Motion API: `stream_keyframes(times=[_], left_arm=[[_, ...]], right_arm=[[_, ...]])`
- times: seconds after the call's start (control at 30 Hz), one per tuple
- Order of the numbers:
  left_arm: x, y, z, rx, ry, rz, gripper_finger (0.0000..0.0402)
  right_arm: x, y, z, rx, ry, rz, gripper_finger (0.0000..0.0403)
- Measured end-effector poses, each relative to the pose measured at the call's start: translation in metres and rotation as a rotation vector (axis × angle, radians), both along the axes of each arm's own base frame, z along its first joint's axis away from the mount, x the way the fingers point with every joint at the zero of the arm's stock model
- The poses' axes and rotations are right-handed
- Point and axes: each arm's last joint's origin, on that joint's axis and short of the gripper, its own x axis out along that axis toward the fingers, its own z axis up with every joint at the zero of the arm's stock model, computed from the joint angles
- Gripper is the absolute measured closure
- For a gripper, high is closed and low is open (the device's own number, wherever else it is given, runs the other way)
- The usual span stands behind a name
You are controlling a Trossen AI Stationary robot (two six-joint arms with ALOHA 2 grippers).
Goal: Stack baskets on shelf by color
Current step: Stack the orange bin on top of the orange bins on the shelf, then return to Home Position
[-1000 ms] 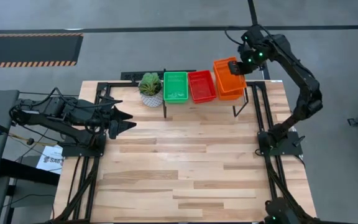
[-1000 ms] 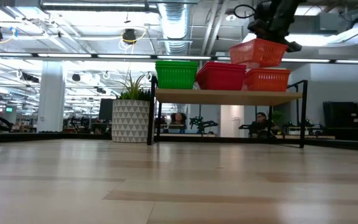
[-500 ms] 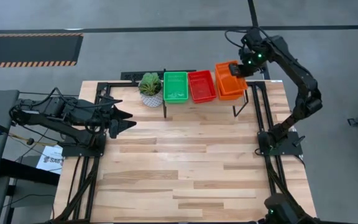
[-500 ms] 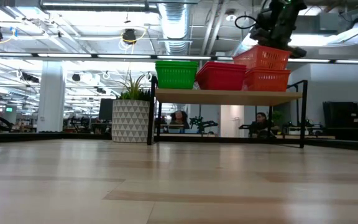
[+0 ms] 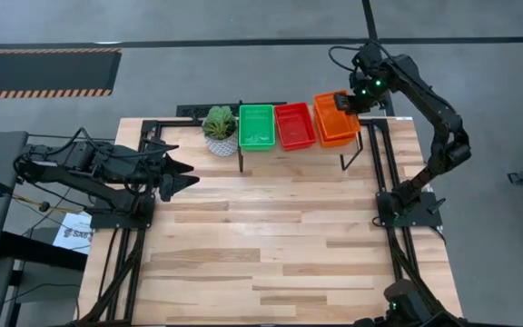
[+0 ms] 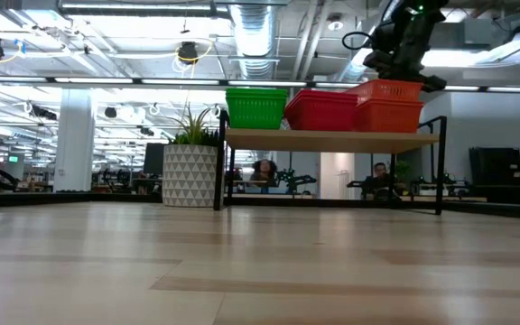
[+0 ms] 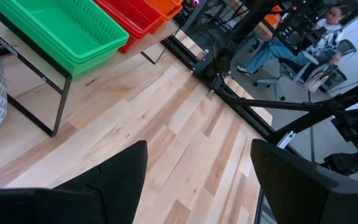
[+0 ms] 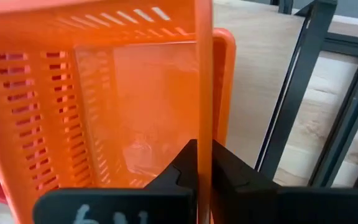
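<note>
A: R gripper [image 8: 202,163]?
B: Pinched tight on orange basket [image 5: 334,119] rim, at shelf [image 6: 332,139] right end, next to red basket [image 5: 293,125].
A: L gripper [image 7: 197,163]?
B: Fingers wide apart, empty. Baskets underneath hard to count.

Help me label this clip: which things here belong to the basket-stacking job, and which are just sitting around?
Part of the job:
- green baskets
- red baskets
- orange baskets, top one pinched at its rim by the right gripper
- shelf

Just sitting around:
- potted plant beside the shelf
- left gripper, open, waiting at the table's left edge
</note>
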Motion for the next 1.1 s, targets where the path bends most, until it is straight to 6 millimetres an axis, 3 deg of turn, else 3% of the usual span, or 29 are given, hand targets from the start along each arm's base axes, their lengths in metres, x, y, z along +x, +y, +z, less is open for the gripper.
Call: stream_keyframes(times=[0.87, 1.1], left_arm=[[0.0, 0.0, 0.0, -0.008, -0.002, 0.004, 0.0128], [-0.005, 0.002, 0.003, -0.007, -0.03, 0.016, 0.0128]], right_arm=[[-0.001, -0.002, 0.001, -0.054, 0.051, -0.014, 0.0308], [-0.017, 0.01, 0.035, -0.17, -0.011, -0.032, 0.0307]])
